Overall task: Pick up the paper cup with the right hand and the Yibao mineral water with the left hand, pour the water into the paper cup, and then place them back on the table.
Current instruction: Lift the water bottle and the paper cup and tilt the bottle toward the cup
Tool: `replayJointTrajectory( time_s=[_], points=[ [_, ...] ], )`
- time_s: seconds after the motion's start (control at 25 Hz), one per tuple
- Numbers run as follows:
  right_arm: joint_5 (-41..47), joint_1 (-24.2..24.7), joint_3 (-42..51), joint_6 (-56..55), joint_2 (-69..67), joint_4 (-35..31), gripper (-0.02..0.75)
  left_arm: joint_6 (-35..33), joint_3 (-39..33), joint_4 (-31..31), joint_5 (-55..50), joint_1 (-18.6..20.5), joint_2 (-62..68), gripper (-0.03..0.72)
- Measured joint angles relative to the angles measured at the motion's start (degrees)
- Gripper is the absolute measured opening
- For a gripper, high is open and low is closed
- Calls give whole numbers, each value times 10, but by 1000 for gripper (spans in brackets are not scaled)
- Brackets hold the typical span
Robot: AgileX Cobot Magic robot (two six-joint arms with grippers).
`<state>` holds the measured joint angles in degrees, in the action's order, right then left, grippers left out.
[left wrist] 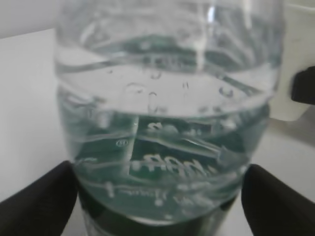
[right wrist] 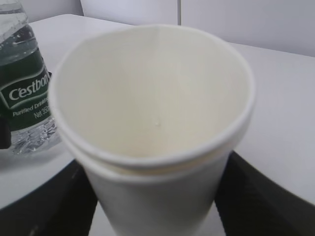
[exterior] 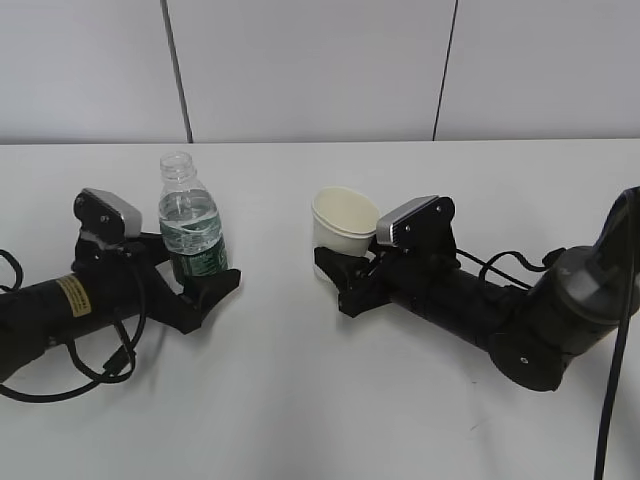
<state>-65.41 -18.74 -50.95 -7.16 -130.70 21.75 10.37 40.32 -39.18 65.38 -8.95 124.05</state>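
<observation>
Near the table's (exterior: 300, 400) middle, the left hand (exterior: 205, 285) starts to close around the Yibao mineral water (exterior: 190, 232); the right hand (exterior: 345, 280) grips the paper cup (exterior: 342, 225). Grasping appears incomplete; finishing the left hand's grip comes next, judged.

surface: plain white flat tabletop (exterior: 300, 400), matte, its far edge meeting a pale panelled wall

left half: small clear plastic water bottle with a dark green label (exterior: 190, 228), upright, uncapped, partly filled, well in from the far edge

middle: small cream-white paper cup with a rolled rim (exterior: 342, 225), tilted; whether its base touches the tabletop is unclear

near left edge: black cable loop (exterior: 75, 375) lying on the tabletop
</observation>
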Motion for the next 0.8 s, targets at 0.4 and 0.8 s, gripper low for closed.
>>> replayJointTrajectory(
  time_s=[0.4, 0.8],
  points=[
    [0, 0, 0, 0, 0, 0, 531, 0, 0, 42, 0, -6, 0, 589],
    [0, 0, 0, 0, 0, -1, 531, 0, 0, 40, 1, -6, 0, 503]
  ],
)
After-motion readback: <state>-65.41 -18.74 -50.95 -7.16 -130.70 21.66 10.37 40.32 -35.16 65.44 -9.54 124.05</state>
